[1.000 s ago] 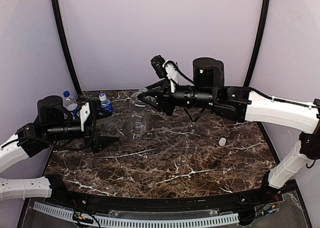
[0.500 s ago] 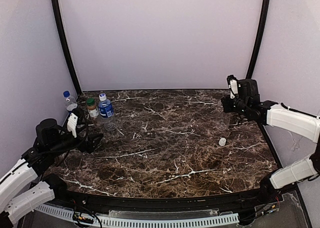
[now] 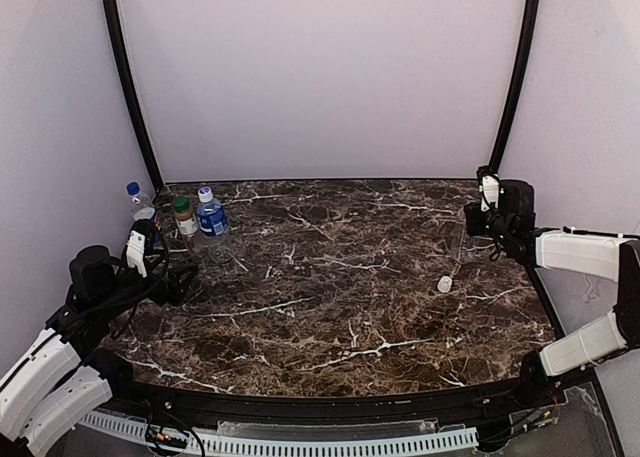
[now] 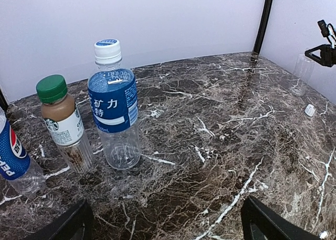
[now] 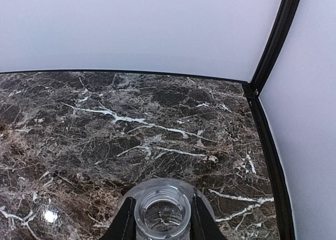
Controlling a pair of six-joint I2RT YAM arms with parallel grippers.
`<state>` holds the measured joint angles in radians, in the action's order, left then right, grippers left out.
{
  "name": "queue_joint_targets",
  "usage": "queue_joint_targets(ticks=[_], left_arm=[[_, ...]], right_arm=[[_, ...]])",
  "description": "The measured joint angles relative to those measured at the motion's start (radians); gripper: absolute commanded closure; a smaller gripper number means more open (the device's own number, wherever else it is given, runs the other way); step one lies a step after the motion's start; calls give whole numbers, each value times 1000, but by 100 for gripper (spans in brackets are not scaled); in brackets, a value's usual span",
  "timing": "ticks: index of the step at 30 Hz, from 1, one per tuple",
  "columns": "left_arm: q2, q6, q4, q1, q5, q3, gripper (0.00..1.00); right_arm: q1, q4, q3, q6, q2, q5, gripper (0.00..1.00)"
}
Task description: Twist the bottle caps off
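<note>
Gripping anything, that right hand (image 5: 161,225)? Ana asks.

Yes, Ben says. It is clenched on the threaded neck of the clear bottle (image 5: 161,200), one finger on each side. The mouth is open, with no cap on it. The bottle hangs upright at the right side of the table (image 5: 105,124); I cannot tell if its base rests there. A white cap (image 3: 444,284) lies loose on the table nearby, apart from the bottle.

And the left hand (image 4: 168,230)?

Released, spread wide and holding nothing, well above the table. It faces three capped bottles in the far left corner. The blue-label bottle (image 4: 115,114) with its blue-topped cap (image 4: 107,50) stands nearest the middle. The brown bottle (image 4: 65,129) with the green cap (image 4: 51,87) is just beside it, and the Pepsi bottle (image 4: 13,158) is at the edge of that view.

How would they handle?

I'd guess the blue-label one is empty: thin, light plastic that dents under a hard squeeze and slides or tips on smooth stone. The brown one looks fuller, so probably heavier and steadier.

Where would you take hold?

One hand low around the body, at the label, firm but not crushing. The other pinches the cap by its sides. The caps are small, so a slip seems likely.
</note>
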<state>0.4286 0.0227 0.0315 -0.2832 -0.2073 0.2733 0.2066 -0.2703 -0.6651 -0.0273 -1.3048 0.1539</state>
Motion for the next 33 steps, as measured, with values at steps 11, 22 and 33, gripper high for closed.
queue_joint_targets(ticks=[11,22,33], left_arm=[[11,12,-10,5,-20,-9,1],[12,18,-18,5,-39,-13,2],[92,61,23,38,-93,154,9]], right_arm=[[-27,-87,39,18,-19,-50,34],[-31,7,-2,62,28,-76,1],[-31,227,-206,69,174,-175,1]])
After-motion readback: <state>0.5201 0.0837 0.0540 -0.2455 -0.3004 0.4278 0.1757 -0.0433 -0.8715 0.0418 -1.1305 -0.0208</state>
